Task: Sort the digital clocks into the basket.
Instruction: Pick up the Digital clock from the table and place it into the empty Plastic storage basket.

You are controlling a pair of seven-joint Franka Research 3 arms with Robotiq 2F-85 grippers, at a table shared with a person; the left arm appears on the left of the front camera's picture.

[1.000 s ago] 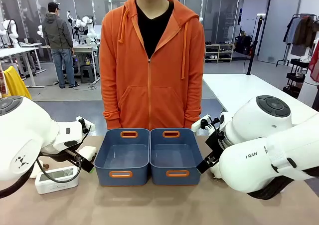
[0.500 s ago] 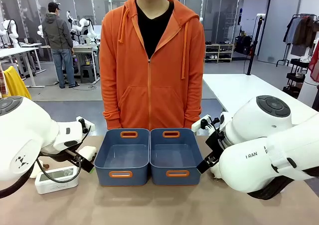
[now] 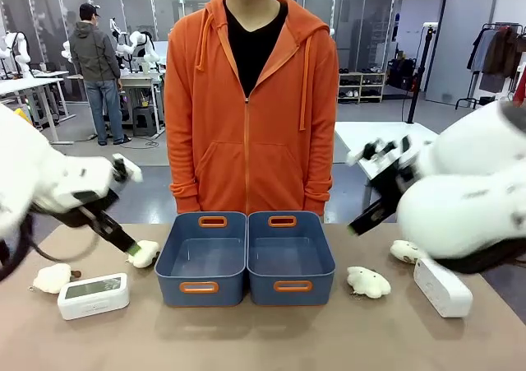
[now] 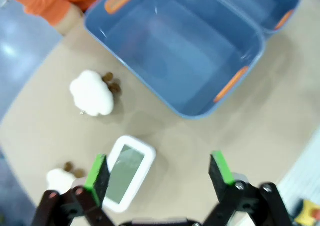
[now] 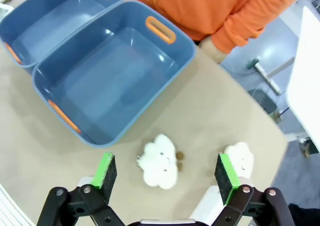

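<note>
- Left arm: it has lifted from its low crouch over the table (image 3: 246,338) and swung back. The left gripper (image 4: 159,168) now hangs high with its jaws spread wide and holds nothing.
- Left clock (image 3: 93,294): it lies face up near the front left corner, in the same spot as a second ago. In the left wrist view it sits below one finger.
- Left side: a plush toy (image 3: 51,278), formerly half hidden by the arm, is now in plain sight left of that clock. A second plush toy (image 3: 146,252) lies just beside the left tub.
- Left tub (image 3: 168,264) and right tub (image 3: 326,264): they stand side by side at centre, unmoved and both empty. No clock has been sorted yet.
- Person (image 3: 251,116): standing behind the tubs with arms at the sides, unchanged.
- Right arm: it has likewise risen and drawn back. The right gripper (image 5: 165,172) is fully spread and empty.
- Right side: the withdrawal uncovers a third plush toy (image 3: 367,281), a fourth plush toy (image 3: 406,250) behind it, and the right clock (image 3: 442,286) lying askew near the right edge.
- Assessment: both clocks are now exposed, and each arm is still rising and drawing back. The work stands at its start.
</note>
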